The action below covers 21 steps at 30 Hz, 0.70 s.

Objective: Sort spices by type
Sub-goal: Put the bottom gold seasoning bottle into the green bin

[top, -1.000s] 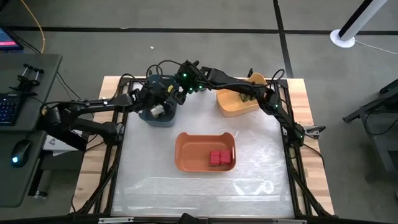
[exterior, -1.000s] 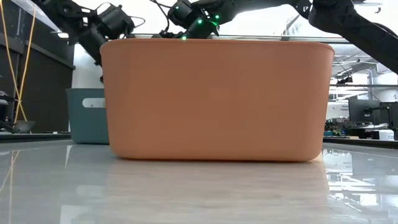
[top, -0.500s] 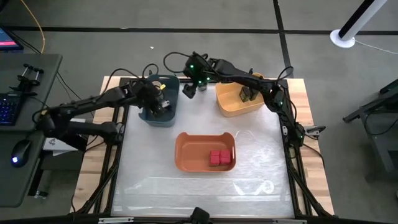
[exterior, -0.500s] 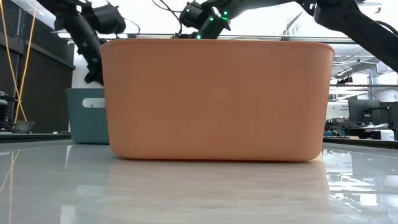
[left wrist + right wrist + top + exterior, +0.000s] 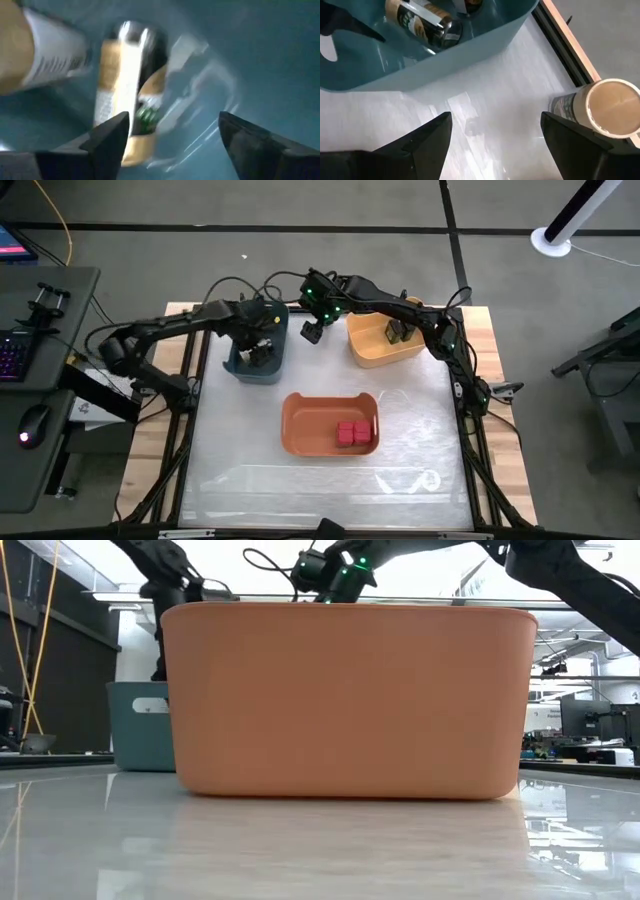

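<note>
**Jars gather in the blue bin; one stands loose**

Your worktop [image 5: 420, 470] carries one bin per kind: red blocks [image 5: 356, 433] in the orange bin [image 5: 300, 435], jars [image 5: 417, 20] in the blue bin [image 5: 236, 367]. Your left hand [image 5: 262, 352] hangs over that bin, fingers spread and empty. Your right hand [image 5: 312, 332] reaches down just beside it, open and empty, near an upright tan-lidded jar [image 5: 605, 107].

In the low view the orange bin [image 5: 345, 700] hides nearly the whole table behind it. In the left wrist view the jars [image 5: 122, 95] inside the blue bin [image 5: 260, 55] are blurred; their labels perhaps cannot be read.
</note>
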Motion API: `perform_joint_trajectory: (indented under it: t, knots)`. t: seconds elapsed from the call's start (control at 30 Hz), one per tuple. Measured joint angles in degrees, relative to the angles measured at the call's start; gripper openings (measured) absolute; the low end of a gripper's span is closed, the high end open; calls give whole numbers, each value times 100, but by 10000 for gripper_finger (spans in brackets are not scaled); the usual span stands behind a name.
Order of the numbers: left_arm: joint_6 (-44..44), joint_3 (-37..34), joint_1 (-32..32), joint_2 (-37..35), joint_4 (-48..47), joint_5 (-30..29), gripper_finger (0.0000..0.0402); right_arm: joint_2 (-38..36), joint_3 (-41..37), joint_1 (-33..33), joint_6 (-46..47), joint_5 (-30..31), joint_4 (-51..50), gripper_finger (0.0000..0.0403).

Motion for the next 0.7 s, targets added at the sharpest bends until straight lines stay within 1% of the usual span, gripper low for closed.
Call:
perform_joint_trajectory:
  t: [0.1, 0.2, 0.23, 0.3, 0.37, 0.7]
  knots:
    - [100, 133, -2, 347, -433, -165, 310, 0, -1, 6, 1, 0, -18, 302]
    - [103, 107, -4, 488, -436, -278, 314, 0, -2, 6, 1, 0, 4, 302]
    - [87, 98, -4, 532, -429, -387, 314, 0, -2, 6, 1, 0, 4, 302]
    - [-6, 80, -3, 624, -414, -819, 314, 0, -2, 6, 1, 0, 4, 302]
    - [-41, 69, -1, 648, -426, -1014, 315, 0, -2, 5, 2, 0, 4, 302]
    - [-44, 79, 44, 670, -360, -1033, 315, 0, -2, 8, 3, 0, 30, 302]
